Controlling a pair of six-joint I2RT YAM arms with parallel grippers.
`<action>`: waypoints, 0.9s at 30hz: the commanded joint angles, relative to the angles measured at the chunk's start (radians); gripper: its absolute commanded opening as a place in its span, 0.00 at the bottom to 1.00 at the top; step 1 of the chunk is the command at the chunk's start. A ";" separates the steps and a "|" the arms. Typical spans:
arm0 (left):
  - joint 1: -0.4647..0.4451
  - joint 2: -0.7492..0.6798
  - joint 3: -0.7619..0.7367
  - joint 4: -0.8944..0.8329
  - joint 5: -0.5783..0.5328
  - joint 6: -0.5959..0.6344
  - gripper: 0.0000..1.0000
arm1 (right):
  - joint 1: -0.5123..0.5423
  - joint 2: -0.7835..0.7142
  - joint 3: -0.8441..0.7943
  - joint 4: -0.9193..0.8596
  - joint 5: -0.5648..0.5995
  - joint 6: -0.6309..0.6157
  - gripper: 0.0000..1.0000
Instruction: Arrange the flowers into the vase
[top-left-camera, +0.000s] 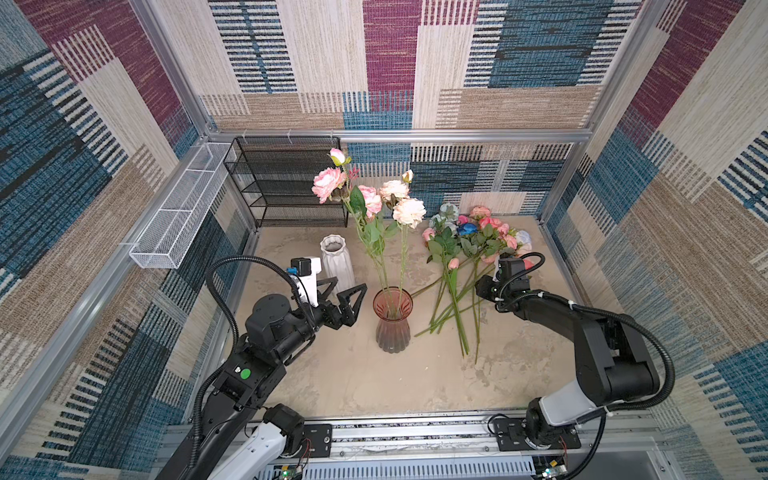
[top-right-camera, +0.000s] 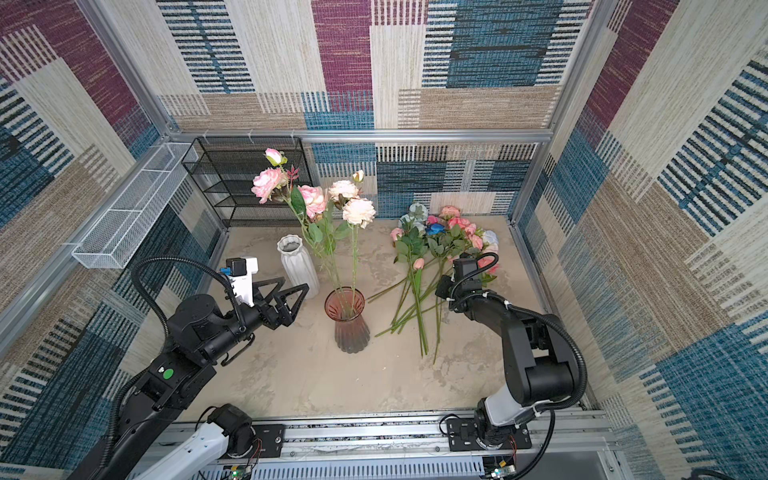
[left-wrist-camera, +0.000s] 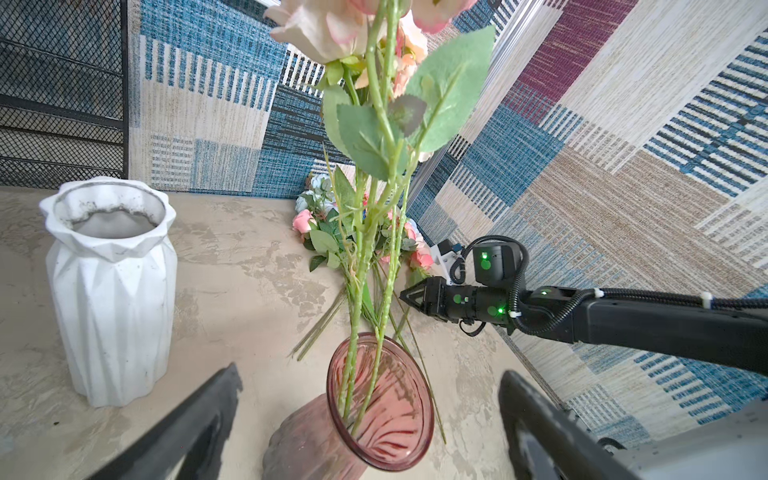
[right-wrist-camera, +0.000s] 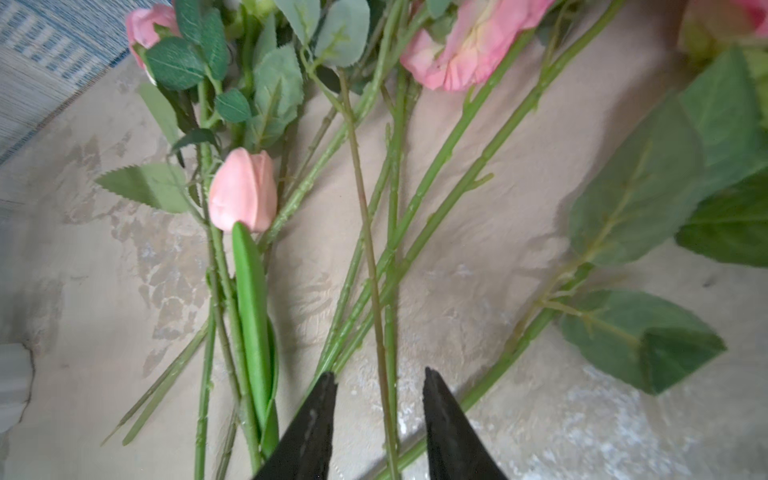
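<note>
Mostly the flowers (top-left-camera: 469, 245) lie in a loose heap on the right of the counter (top-left-camera: 353, 386), blooms toward the back wall and stems fanned toward the front; in both top views a few tall blooms (top-left-camera: 392, 195), pink and cream, already stand upright in the pink vase (top-left-camera: 392, 320) at centre. The right tool (right-wrist-camera: 378, 376) hangs low over the heap's stems, its tips part-way apart and straddling two thin stems, neither pad visibly touching them. A pink tulip (right-wrist-camera: 243, 189) lies just beside on the counter. The left tool (top-left-camera: 350, 283) hovers spread wide and empty, just left of the pink vase and in front of a white vase (top-left-camera: 337, 259). A black rack (top-left-camera: 286, 183) and a white basket (top-left-camera: 178, 212) line the back-left corner
</note>
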 joint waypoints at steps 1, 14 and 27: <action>0.000 -0.004 -0.002 0.005 0.005 -0.001 0.99 | -0.004 0.037 0.007 0.032 0.002 0.020 0.35; 0.000 -0.004 0.006 0.008 0.008 -0.009 0.99 | -0.006 -0.037 -0.059 0.074 -0.053 0.028 0.01; 0.000 0.020 0.061 0.010 0.063 -0.019 0.99 | -0.003 -0.480 -0.098 0.100 -0.155 0.051 0.00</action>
